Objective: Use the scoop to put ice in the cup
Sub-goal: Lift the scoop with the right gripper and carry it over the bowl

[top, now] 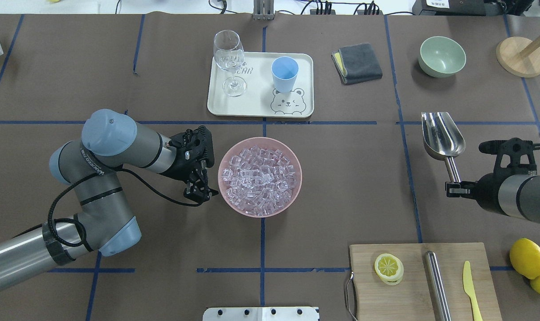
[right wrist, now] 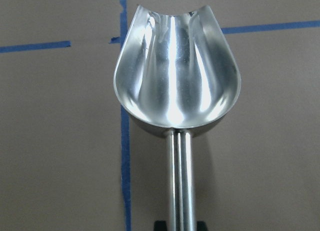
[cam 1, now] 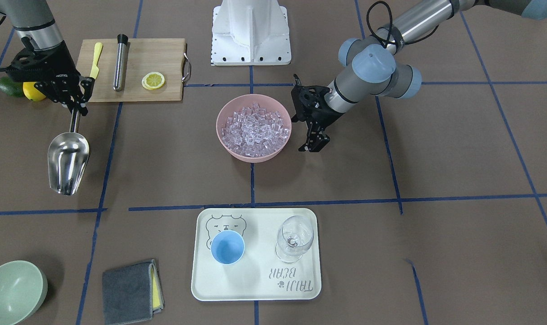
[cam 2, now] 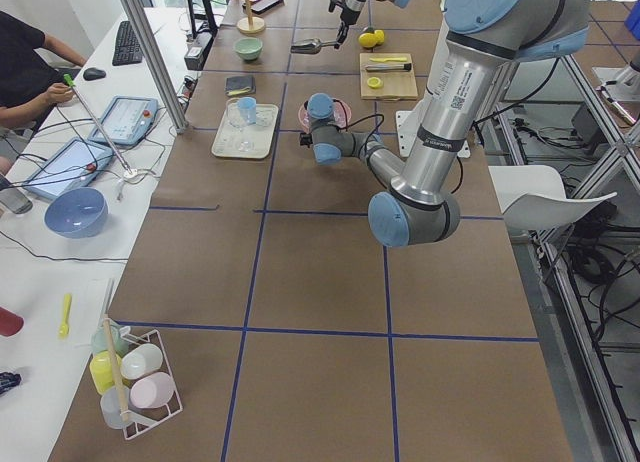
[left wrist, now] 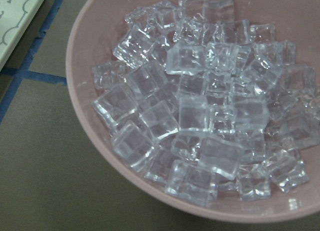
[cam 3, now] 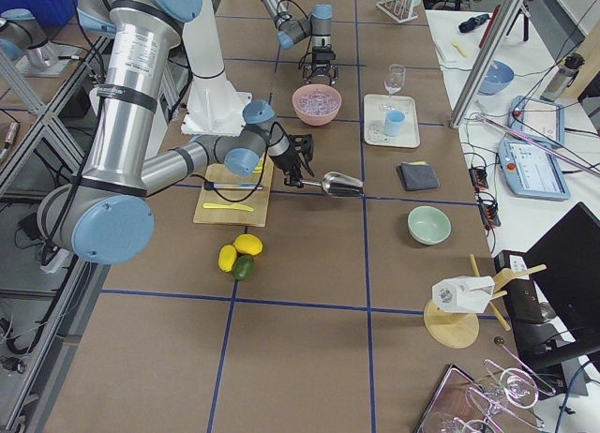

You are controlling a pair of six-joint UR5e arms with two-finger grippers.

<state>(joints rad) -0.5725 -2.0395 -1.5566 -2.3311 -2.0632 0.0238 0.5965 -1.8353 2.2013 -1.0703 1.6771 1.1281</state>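
The ice [cam 1: 254, 128] [top: 259, 176] [left wrist: 200, 116], many clear cubes, fills a pink bowl [cam 1: 255, 158] [top: 226, 157] at the table's middle. My left gripper [cam 1: 314, 145] [top: 201, 194] is open and empty, low beside the bowl's left side. My right gripper [cam 1: 77, 106] [top: 453, 187] is shut on the thin handle of the steel scoop [cam 1: 68, 160] [top: 441, 136] [right wrist: 175, 76], far right of the bowl. The scoop's trough is empty and points away from me. The light-blue cup [cam 1: 227, 247] [top: 284, 73] stands upright and empty on a white tray [cam 1: 255, 280] [top: 256, 104] beyond the bowl.
A clear wine glass [cam 1: 294, 239] [top: 230, 58] shares the tray. A cutting board [cam 1: 165, 54] [top: 412, 285] with a lemon slice, a steel cylinder [top: 437, 285] and a yellow knife lies near right. A grey cloth [top: 357, 62] and a green bowl [top: 442, 55] sit far right.
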